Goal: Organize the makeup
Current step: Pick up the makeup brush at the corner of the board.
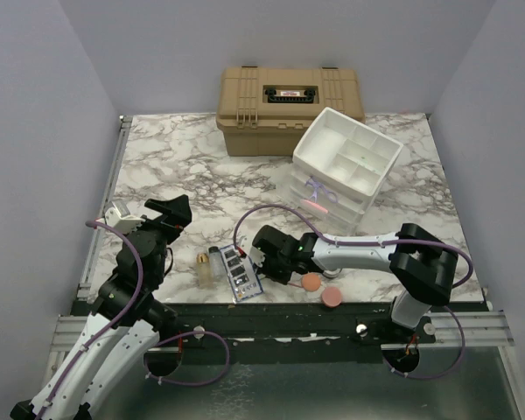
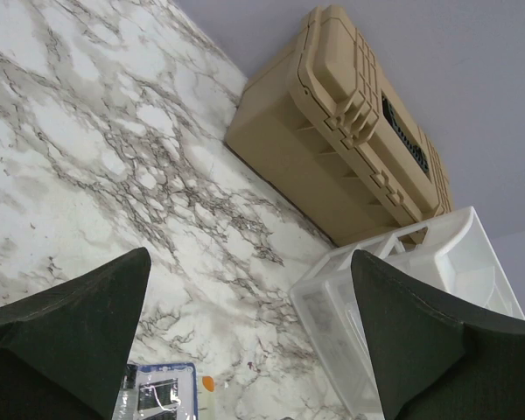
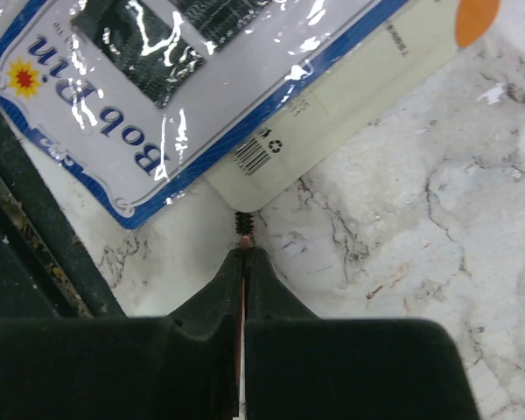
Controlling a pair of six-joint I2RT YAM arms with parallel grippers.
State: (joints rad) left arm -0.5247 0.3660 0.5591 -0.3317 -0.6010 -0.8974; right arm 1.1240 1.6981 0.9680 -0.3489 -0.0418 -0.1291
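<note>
Brush, thin, coppery, perhaps for makeup, in clenched right pincer beside glossy rectangular card; left pincer released.

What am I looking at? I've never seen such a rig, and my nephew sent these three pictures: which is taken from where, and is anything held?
Two robot arms are bolted at a marble table's near edge. One picture looks down from above; the other two come from a camera on each wrist. On the table are a tan case, a white tray organizer, a bobby pin card, two small bottles and two round discs. The left gripper is open and empty. The right gripper is shut beside the card, a tiny dark thing at its tips; whether pinched, I cannot tell.
</note>
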